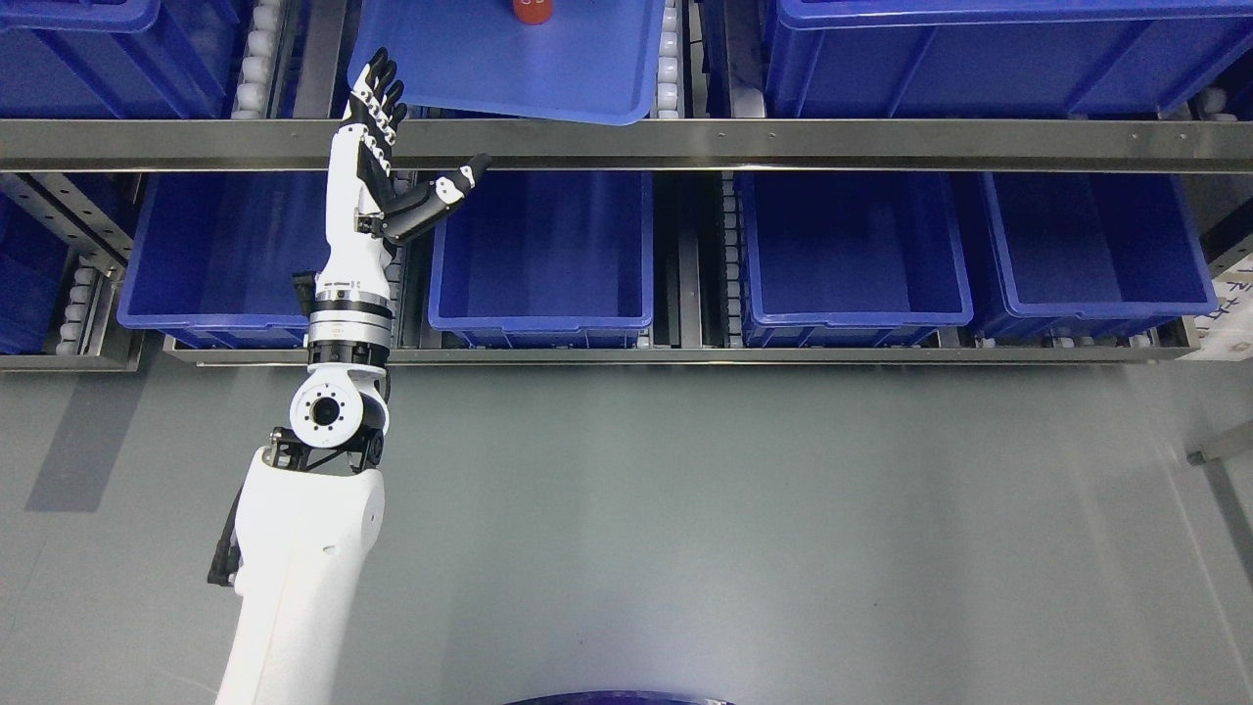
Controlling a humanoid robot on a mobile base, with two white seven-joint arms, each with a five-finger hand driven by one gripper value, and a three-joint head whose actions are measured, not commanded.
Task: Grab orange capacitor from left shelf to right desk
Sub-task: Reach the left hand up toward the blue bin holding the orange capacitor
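Orange capacitor sits right at the top edge of our view, only its lower part showing, standing in the shallow blue tray on the upper level of the shelf. We take that tray as our landmark: it lies tilted, its near corner poking out over the steel rail that runs across the front of the shelf. Just off the tray's left near corner we have our left hand raised, fingers stretched straight up and spread, thumb swung out toward the right below the rail, and nothing in the grasp. The fingertips reach up beside the tray's left edge, well apart from the capacitor, which stands deeper in and to the right. Our white forearm climbs from the bottom left toward that hand. Below the tray, under the rail, we see a row of deep blue bins on the lower level, and nearer still than those, grey floor.
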